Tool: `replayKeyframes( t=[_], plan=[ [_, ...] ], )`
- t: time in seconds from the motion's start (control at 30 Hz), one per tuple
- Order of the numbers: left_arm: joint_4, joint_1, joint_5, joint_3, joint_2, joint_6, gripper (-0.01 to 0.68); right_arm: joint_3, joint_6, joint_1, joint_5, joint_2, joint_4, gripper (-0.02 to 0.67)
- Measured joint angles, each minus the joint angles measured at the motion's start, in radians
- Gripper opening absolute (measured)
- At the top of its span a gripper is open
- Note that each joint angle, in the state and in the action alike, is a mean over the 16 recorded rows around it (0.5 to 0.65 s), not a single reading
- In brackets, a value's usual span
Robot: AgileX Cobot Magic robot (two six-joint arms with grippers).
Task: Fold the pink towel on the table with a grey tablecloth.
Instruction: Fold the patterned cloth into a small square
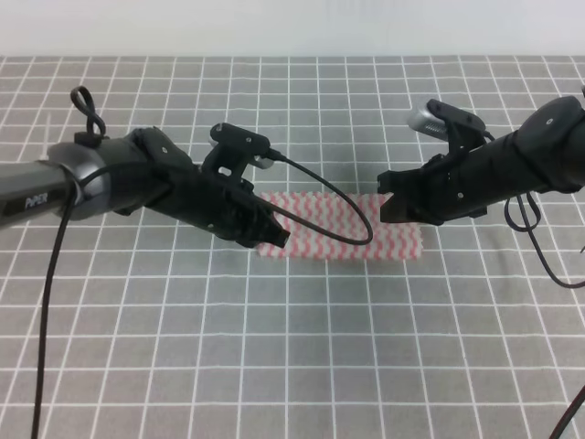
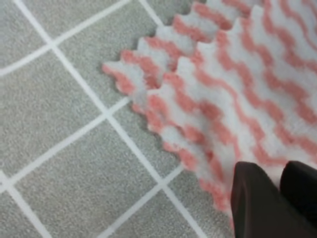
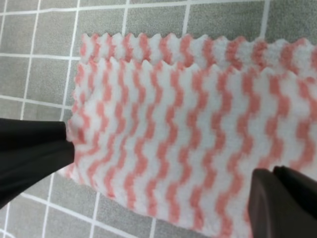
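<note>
The pink towel [image 1: 343,229] lies on the table with a grey tablecloth [image 1: 292,347], doubled over into a long strip with one zigzag edge set back from the other [image 3: 173,54]. My left gripper [image 1: 274,235] rests low on the strip's left end. The left wrist view shows only dark fingers [image 2: 255,203] at the bottom right, on the towel's near edge [image 2: 198,163], so its state is unclear. My right gripper [image 1: 395,208] is over the right end and open. One of its fingers [image 3: 29,153] touches the towel's side edge and the other [image 3: 285,206] sits on the cloth.
A black cable [image 1: 352,224] loops from the left wrist across the towel. Another cable [image 1: 539,247] hangs under the right arm. White grid lines cover the cloth around the towel, and the pale back edge [image 1: 292,27] runs along the top.
</note>
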Motion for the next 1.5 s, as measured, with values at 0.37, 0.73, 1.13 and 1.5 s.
replayKeyframes(
  t=[0.37, 0.73, 1.13, 1.5],
  plan=[
    [-0.026, 0.001, 0.057, -0.031, -0.017, -0.009, 0.106, 0.0, 0.0, 0.0, -0.006, 0.0, 0.0, -0.015],
    [-0.045, 0.001, 0.101, -0.04, 0.035, -0.014, 0.062, 0.0, 0.0, 0.0, -0.011, 0.0, 0.003, -0.015],
    [-0.034, 0.001, 0.14, -0.116, 0.034, -0.025, 0.034, 0.0, 0.0, 0.0, -0.006, 0.0, 0.003, -0.015],
    [-0.035, 0.005, 0.129, -0.164, 0.044, -0.046, 0.008, 0.0, 0.0, 0.0, -0.01, -0.001, 0.001, -0.015]
  ],
)
